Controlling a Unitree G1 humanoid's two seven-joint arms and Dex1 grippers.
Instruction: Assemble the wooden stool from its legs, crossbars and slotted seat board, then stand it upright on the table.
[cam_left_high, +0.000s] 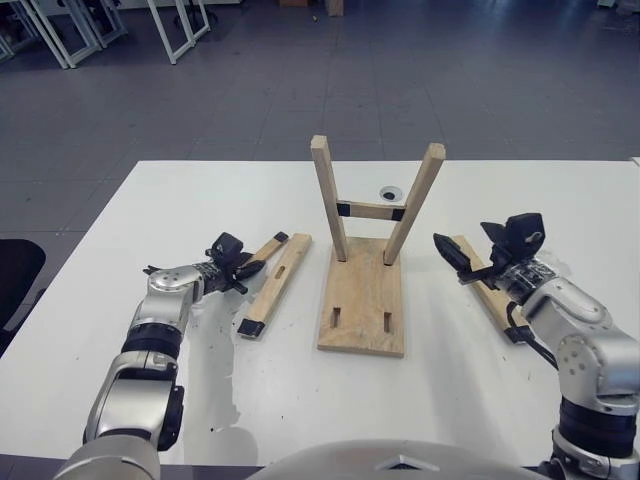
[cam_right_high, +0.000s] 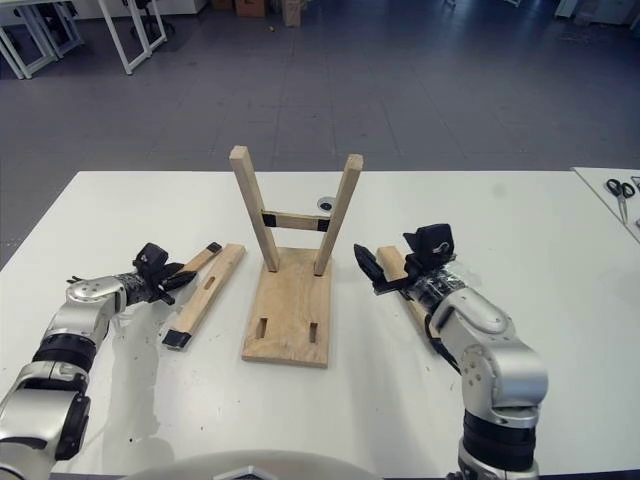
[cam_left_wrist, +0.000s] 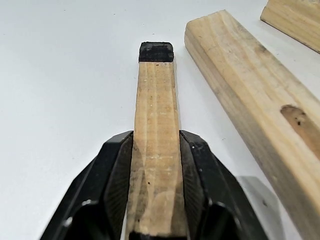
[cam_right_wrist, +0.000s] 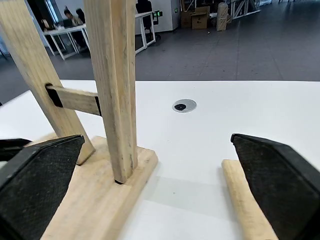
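Note:
The slotted seat board lies flat mid-table. Two legs stand upright in its far slots, joined by a black-tipped crossbar. To the left lies a loose slotted leg with a black end. Beside it, my left gripper is shut on a loose crossbar, which rests low on the table and points toward the seat. My right gripper is open, just right of the upright legs. It hovers over another loose leg lying on the table, with nothing between its fingers.
A round cable grommet sits in the white table behind the stool parts. Scissors lie at the far right edge. Bare table stretches in front of the seat board and at both far corners.

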